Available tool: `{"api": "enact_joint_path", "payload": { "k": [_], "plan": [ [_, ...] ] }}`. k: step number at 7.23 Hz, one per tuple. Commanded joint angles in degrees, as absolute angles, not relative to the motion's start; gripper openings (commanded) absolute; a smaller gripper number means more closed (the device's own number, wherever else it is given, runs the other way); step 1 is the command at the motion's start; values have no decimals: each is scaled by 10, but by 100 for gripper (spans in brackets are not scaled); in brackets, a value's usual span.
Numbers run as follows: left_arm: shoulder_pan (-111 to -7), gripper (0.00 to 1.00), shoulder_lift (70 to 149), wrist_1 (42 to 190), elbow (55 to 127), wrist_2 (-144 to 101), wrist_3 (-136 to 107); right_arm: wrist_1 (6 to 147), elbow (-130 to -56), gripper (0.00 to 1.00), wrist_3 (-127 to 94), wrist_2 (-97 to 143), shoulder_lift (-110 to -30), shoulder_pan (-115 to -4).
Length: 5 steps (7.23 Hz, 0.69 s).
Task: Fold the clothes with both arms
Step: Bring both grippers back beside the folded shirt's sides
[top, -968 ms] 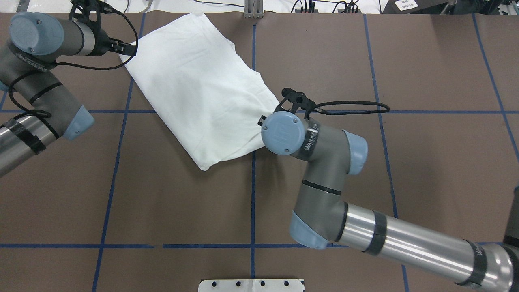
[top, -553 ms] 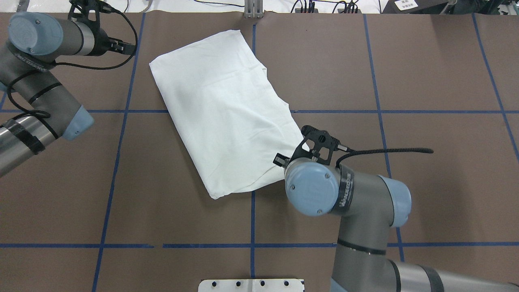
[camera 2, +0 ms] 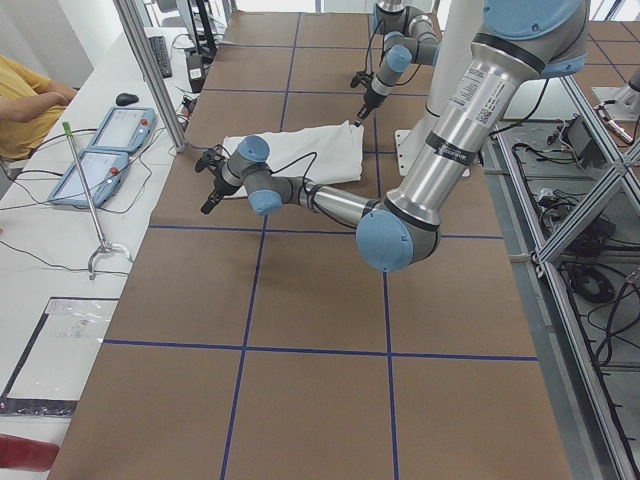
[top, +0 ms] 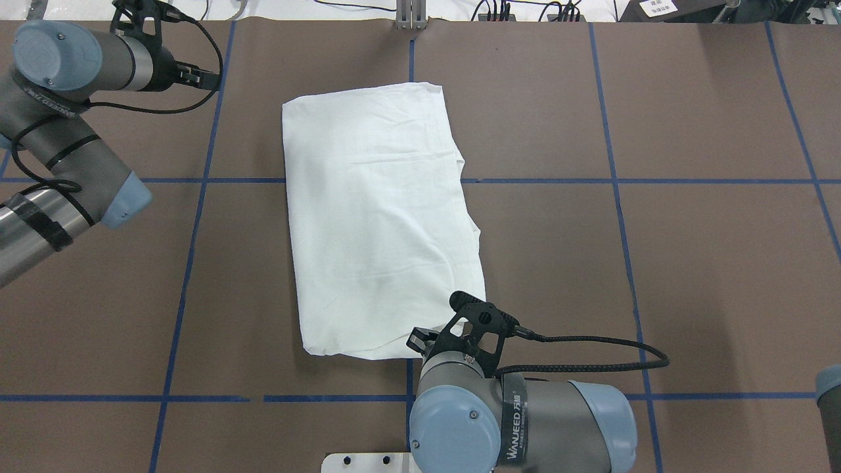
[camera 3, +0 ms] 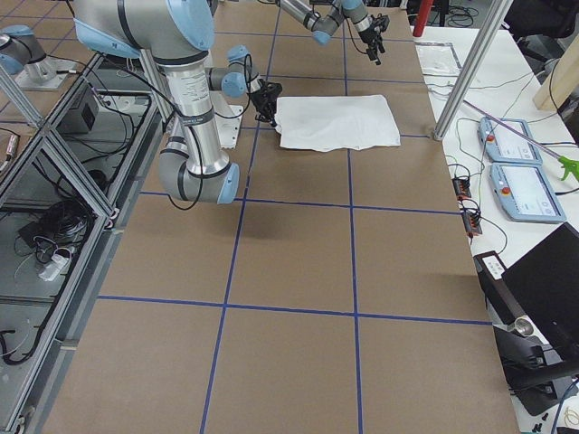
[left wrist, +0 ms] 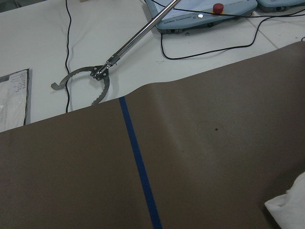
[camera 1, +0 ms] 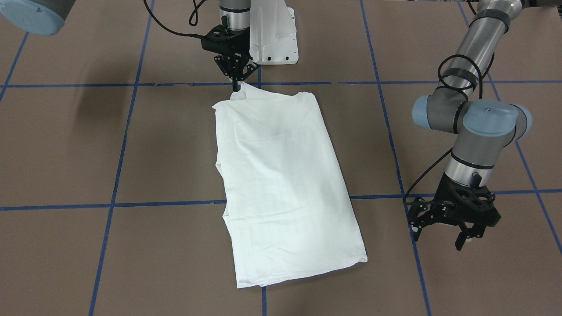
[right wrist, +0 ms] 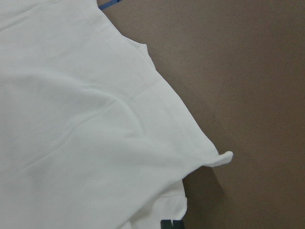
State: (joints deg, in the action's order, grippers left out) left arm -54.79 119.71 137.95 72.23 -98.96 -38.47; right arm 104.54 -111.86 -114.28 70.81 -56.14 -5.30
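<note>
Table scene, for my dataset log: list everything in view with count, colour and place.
T-shirt: one, white, folded, mid-table.
Table: one, brown with blue tape grid.
Pedestal base: one, white, at the table's robot edge.
Teach pendants: two, light blue, on the white bench beyond the table.
Grabber tool: one, silver, on that bench.
Person: one, yellow top, by the bench.
Left gripper: one, black, open, apart from the T-shirt.
Right gripper: one, black, shut on a T-shirt corner.

Brown table cover [top: 690, 276] with blue tape grid [top: 657, 180], white pedestal base [camera 1: 276, 39], two teach pendants [camera 3: 527, 192], metal reaching tool [left wrist: 102, 70].
</note>
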Motion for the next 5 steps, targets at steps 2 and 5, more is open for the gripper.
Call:
{"api": "enact_joint_path", "payload": {
  "k": [2, 5],
  "plan": [
    [-544, 100, 1198, 1379, 724, -991, -385, 1053, -1120, 100, -1095, 705, -561, -68],
    [-541, 100, 1188, 1371, 777, -1062, -410, 1030, -1150, 100, -998, 760, -563, -147]
  ]
}}
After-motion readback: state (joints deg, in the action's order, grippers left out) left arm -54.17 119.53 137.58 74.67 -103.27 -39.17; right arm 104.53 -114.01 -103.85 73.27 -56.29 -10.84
